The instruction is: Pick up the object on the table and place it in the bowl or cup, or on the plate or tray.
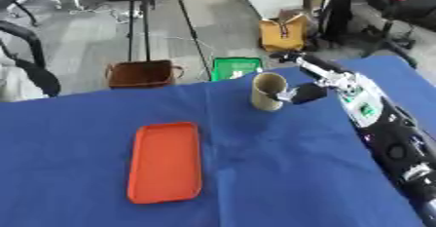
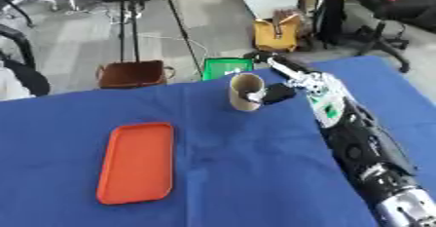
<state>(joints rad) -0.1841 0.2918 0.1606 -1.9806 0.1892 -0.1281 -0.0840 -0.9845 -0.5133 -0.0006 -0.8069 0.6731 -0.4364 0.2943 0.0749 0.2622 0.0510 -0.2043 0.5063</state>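
Surface: table under a blue cloth, filling the lower part of both views; the cloth's far edge runs askew, higher on the right.
Tray: orange, oblong, rounded corners, flat on the cloth at near left; nothing lies in it.
Right arm: comes in from the lower right and stretches up along the cloth's right side; black with silver joints, a white section with a green mark near the wrist.
Right hand: at the far end of the arm, just right of the cup, near the cloth's far edge; whether the fingers are curled or straight, cannot tell.
Dark piece: small dark block at the hand, touching or almost touching the cup's right side; cannot tell whether it is the task's object or part of the hand.
Cup: tan, upright, open mouth up, well apart from the tray.
Left hand: shows in neither view.
Floor beyond: brown basket, green box, yellow bag, black stand legs, chairs.
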